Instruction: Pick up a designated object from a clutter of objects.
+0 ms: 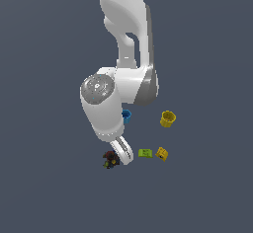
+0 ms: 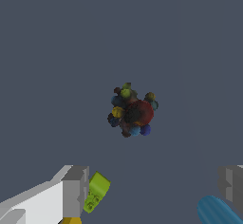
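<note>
The designated object (image 2: 132,111) is a lumpy dark-brown thing mottled with green, red, blue and yellow specks, lying alone on the grey floor; the exterior view shows it (image 1: 110,159) just beside the arm's white hand. My gripper (image 2: 153,182) is open, its grey fingers (image 2: 76,185) spread wide with nothing between them, and the lump lies ahead of them, untouched. In the exterior view the gripper (image 1: 122,151) is mostly hidden behind the arm. The rest of the clutter lies toward the exterior view's right.
A blue cup (image 1: 127,116) (image 2: 216,211) sits close behind the arm. A yellow cup (image 1: 168,119) stands farther toward the exterior view's right. A flat green block (image 1: 145,153) (image 2: 96,191) and a yellow block (image 1: 161,153) lie side by side near the hand.
</note>
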Available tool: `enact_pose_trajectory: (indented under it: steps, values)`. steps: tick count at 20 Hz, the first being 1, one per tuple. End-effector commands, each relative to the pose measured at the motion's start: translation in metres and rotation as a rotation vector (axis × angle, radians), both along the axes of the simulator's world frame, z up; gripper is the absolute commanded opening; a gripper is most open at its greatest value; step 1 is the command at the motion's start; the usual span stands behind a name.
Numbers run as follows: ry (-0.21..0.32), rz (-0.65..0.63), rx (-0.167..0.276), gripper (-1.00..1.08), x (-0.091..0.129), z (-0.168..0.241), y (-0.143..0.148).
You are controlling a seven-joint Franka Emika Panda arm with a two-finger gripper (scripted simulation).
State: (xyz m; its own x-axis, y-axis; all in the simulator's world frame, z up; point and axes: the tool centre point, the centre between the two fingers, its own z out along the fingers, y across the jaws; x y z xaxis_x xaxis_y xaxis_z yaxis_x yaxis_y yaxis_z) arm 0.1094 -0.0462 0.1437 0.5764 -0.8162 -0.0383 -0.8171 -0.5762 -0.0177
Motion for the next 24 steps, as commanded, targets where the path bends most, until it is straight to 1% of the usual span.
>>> enact_pose_trajectory:
  steps: [1,6,12,17,21,24]
  values:
    - [0.001,-0.076,-0.008,1.0,0.006,-0.015,-0.005]
    - [0.001,-0.191,-0.024,1.0,0.014,-0.04,-0.014]
    - [0.0,-0.276,-0.038,1.0,0.019,-0.058,-0.02]
    - [-0.001,-0.303,-0.042,1.0,0.021,-0.064,-0.022]
    - [0.0,-0.298,-0.042,1.0,0.021,-0.065,-0.022]
    - [0.0,-0.299,-0.042,1.0,0.02,-0.074,-0.022]
